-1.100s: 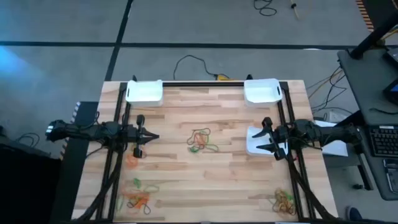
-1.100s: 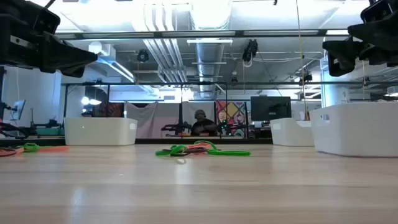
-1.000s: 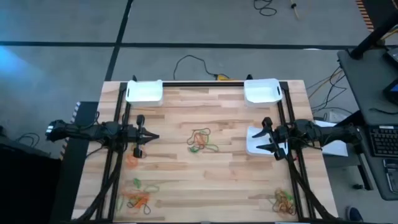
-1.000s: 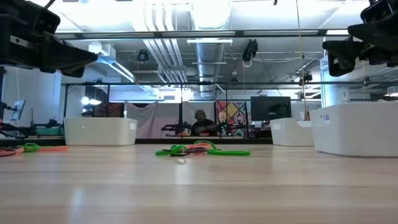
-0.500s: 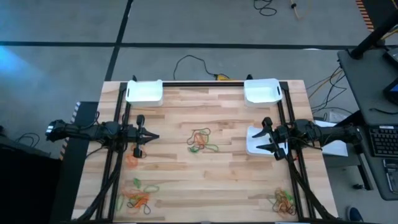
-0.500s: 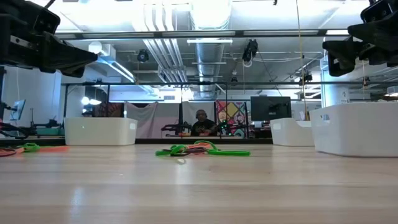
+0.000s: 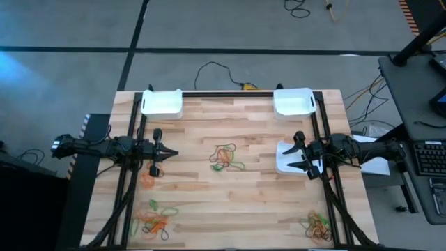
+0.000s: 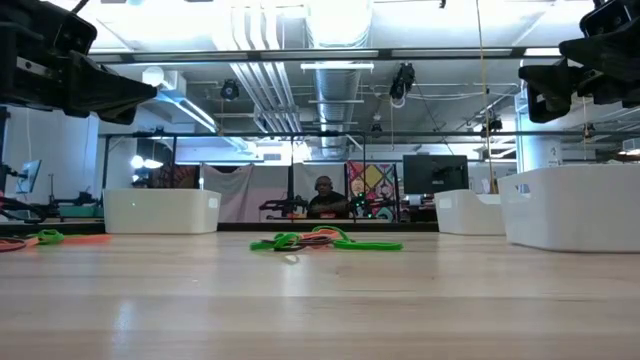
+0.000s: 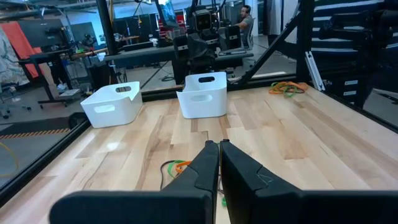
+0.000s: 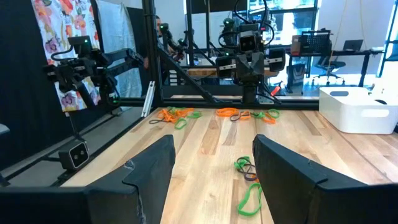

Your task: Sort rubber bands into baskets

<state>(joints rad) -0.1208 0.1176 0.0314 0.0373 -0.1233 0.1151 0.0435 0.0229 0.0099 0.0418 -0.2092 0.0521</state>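
Rubber bands lie in loose piles on the wooden table: at its middle [image 7: 226, 159] [image 8: 325, 241], near-left [image 7: 155, 219] and near-right [image 7: 319, 225]. Two white baskets stand at the far edge, one on the left [image 7: 162, 103] and one on the right [image 7: 293, 102]; a third [image 7: 284, 162] [image 8: 575, 205] sits at mid-right. My left gripper [image 7: 174, 153] [image 9: 219, 149] hovers level over the table's left side, shut and holding nothing. My right gripper [image 7: 288, 157] [image 10: 212, 146] hovers level above the third basket, open with nothing between its fingers.
An orange band [image 7: 148, 178] lies under my left arm. Black frame rails [image 7: 132, 181] run along both sides of the table, and a cable [image 7: 216, 70] trails off the far edge. Bare wood lies between the piles.
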